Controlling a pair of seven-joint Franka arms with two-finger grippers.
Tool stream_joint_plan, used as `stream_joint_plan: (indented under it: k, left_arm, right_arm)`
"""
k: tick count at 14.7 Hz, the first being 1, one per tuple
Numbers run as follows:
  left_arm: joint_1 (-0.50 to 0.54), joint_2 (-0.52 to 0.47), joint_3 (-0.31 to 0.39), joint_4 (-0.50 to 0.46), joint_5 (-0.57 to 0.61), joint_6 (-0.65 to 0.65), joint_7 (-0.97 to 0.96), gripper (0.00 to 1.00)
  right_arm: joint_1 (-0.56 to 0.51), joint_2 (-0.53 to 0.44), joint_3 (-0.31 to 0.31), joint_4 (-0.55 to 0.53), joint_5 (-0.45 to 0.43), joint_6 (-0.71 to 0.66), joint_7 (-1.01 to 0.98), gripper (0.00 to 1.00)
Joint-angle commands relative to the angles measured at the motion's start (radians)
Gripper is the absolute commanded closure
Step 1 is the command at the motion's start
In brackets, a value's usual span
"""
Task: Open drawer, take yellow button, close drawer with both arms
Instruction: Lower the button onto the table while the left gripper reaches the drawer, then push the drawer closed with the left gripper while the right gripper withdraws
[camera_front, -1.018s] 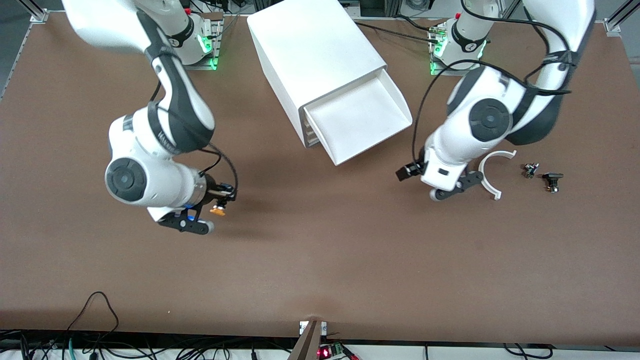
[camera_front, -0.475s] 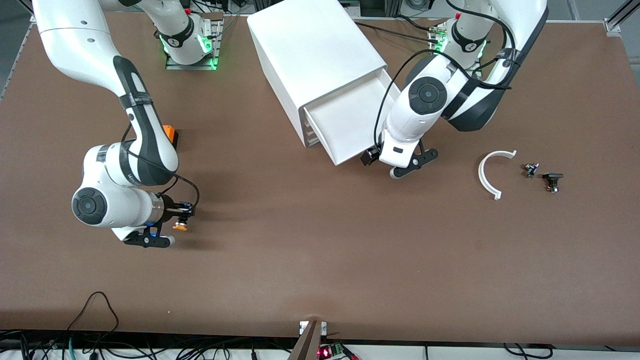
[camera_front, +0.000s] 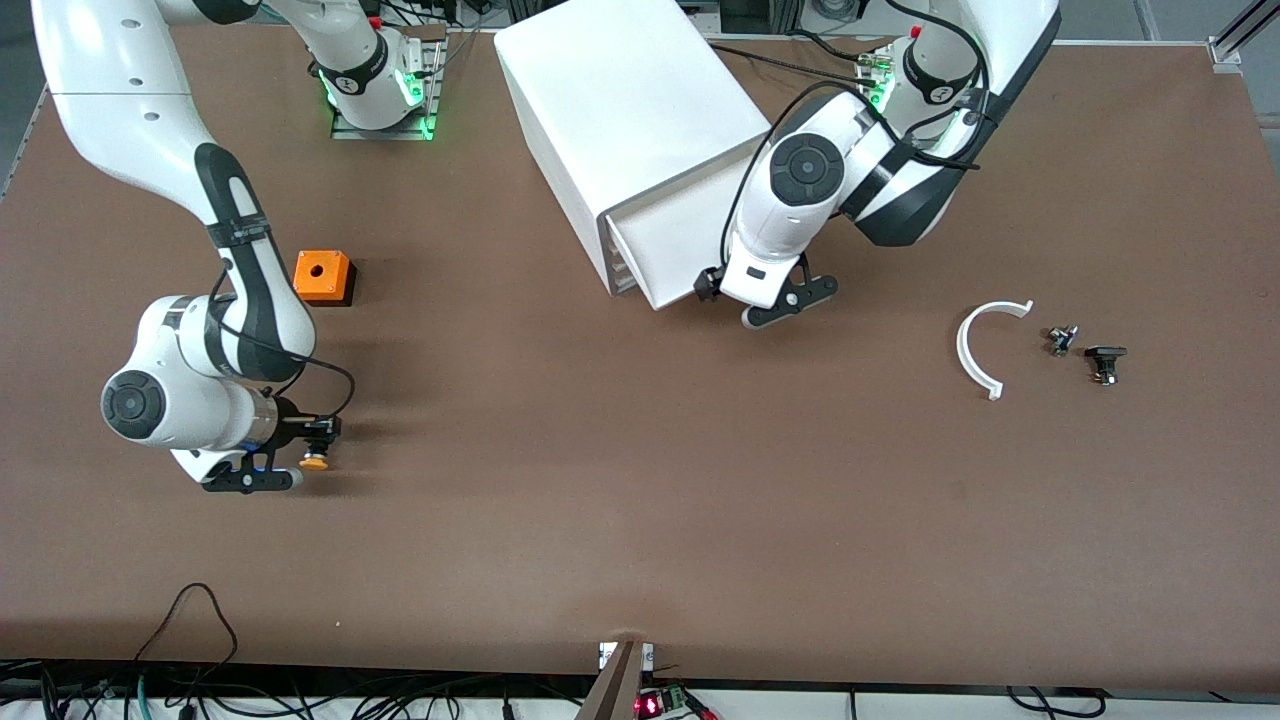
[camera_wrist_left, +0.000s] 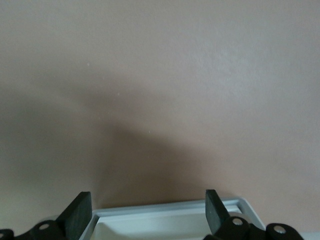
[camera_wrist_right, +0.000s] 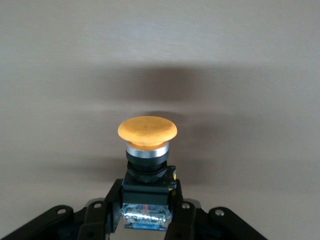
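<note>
The right claw (camera_front: 312, 447) is hanging low over the table (camera_front: 620, 520), toward the right arm's end, and it is clamped on the button (camera_front: 314, 461). In the right wrist view the two fingers are pressing the black body of the button (camera_wrist_right: 147, 150), so the orange-yellow cap is pointing away from the claw. I think this grip is leaving the cap free for setting the button down. The orange cube with a hole (camera_front: 323, 277) is lying near, farther from the front camera.

The left claw (camera_front: 745, 300) is at the front edge of the drawer (camera_front: 665, 245), with its fingers (camera_wrist_left: 79, 212) apart across the drawer rim (camera_wrist_left: 165, 209). The drawer is sticking out only partly from the white cabinet (camera_front: 625, 110), so probably the left arm is pushing it in.

Around both claws the table is bare. The white curved piece (camera_front: 975, 350) and two small dark parts (camera_front: 1085, 352) are lying well apart from the drawer.
</note>
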Motion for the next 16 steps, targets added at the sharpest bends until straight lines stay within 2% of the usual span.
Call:
stream_joint_plan:
  k: [1, 2, 4, 5, 6, 7, 10, 16]
  left_arm:
    - [0.000, -0.032, -0.040, -0.029, -0.001, -0.026, -0.016, 0.00]
    - [0.000, -0.031, -0.060, -0.030, -0.001, -0.040, -0.026, 0.00]
    - [0.000, -0.032, -0.084, -0.030, -0.012, -0.081, -0.037, 0.00]
    - [0.000, -0.031, -0.093, -0.029, -0.015, -0.104, -0.037, 0.00]
    - [-0.001, -0.026, -0.101, -0.030, -0.015, -0.109, -0.039, 0.00]
    - [-0.003, -0.017, -0.107, -0.030, -0.015, -0.109, -0.043, 0.00]
    - [-0.003, 0.002, -0.147, -0.030, -0.030, -0.115, -0.097, 0.00]
    - [-0.024, 0.017, -0.179, -0.030, -0.038, -0.122, -0.112, 0.00]
  right_arm:
    - [-0.013, 0.003, 0.013, -0.011, -0.010, 0.025, -0.002, 0.96]
    - [-0.013, 0.009, 0.013, -0.011, -0.006, 0.027, 0.003, 0.85]
    - [-0.014, 0.020, 0.013, -0.008, -0.003, 0.028, 0.003, 0.46]
    - [-0.014, 0.020, 0.013, -0.008, -0.002, 0.028, 0.003, 0.40]
    - [-0.014, 0.020, 0.013, -0.005, -0.002, 0.028, 0.003, 0.18]
    - [-0.016, 0.019, 0.013, -0.004, -0.004, 0.028, 0.001, 0.02]
    - [-0.016, -0.006, 0.012, 0.000, -0.010, 0.025, 0.001, 0.01]
    - [-0.010, -0.191, 0.013, -0.004, -0.027, -0.097, 0.006, 0.01]
